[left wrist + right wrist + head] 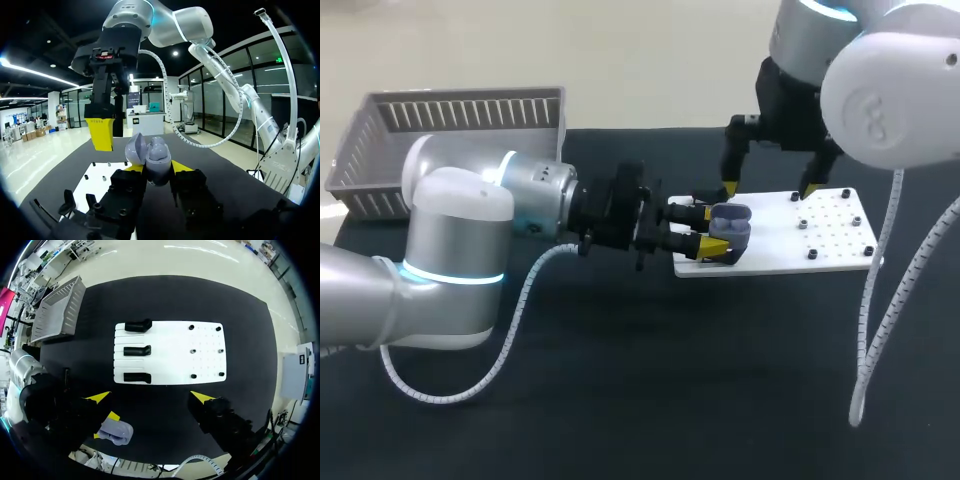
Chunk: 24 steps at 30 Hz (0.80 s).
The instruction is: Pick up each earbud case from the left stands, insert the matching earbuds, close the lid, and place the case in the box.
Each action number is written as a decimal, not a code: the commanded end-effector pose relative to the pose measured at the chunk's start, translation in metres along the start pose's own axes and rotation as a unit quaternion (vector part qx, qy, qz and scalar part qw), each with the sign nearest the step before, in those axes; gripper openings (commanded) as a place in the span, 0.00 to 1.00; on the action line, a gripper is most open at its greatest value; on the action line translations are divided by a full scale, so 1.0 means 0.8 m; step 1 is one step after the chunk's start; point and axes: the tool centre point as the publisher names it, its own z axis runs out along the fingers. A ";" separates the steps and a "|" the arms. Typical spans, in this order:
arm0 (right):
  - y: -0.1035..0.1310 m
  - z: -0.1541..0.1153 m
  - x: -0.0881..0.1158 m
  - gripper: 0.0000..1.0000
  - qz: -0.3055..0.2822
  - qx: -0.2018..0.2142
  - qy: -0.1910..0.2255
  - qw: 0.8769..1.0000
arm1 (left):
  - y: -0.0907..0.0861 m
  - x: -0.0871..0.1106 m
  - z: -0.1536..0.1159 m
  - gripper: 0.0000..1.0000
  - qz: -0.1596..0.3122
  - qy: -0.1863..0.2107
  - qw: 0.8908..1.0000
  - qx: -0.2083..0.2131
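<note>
1. Earbud case (732,226): bluish-grey, lid hinged open, pinched from two sides between the yellow tips of the left claw (712,231), clear of the black bench (620,400).
2. Right claw (767,188): fingers spread wide with nothing between them, hanging over the white board (825,240), just behind the case.
3. White board: flat on the bench, with dark screws (803,224) dotted over its right half.
4. Basket (460,125): grey, slatted, at the far left corner of the bench, well apart from the board and both claws.
5. Head view: case overlapping the board's left end, with that end hidden behind the left claw.
6. Right wrist view only: three black stands (137,350) in a row along one end of the board (170,352). Case (116,432) and left claw (107,420) over bare bench, apart from the board, beside the open right claw (150,397). Basket (59,310) past the stand end.
7. Left wrist view only: case (150,156) as two rounded halves standing upright between the left claw (156,168) tips. One yellow finger of the right claw (102,132) close beyond it.
</note>
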 end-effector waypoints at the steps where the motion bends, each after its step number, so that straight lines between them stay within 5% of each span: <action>1: -0.005 0.001 0.001 1.00 -0.001 -0.004 0.002 1.000 | -0.001 0.000 0.000 0.00 0.000 0.001 1.000 -0.001; 24: 0.017 -0.007 0.039 1.00 -0.038 -0.021 0.035 0.998 | -0.001 0.000 0.000 0.00 0.000 0.001 1.000 -0.001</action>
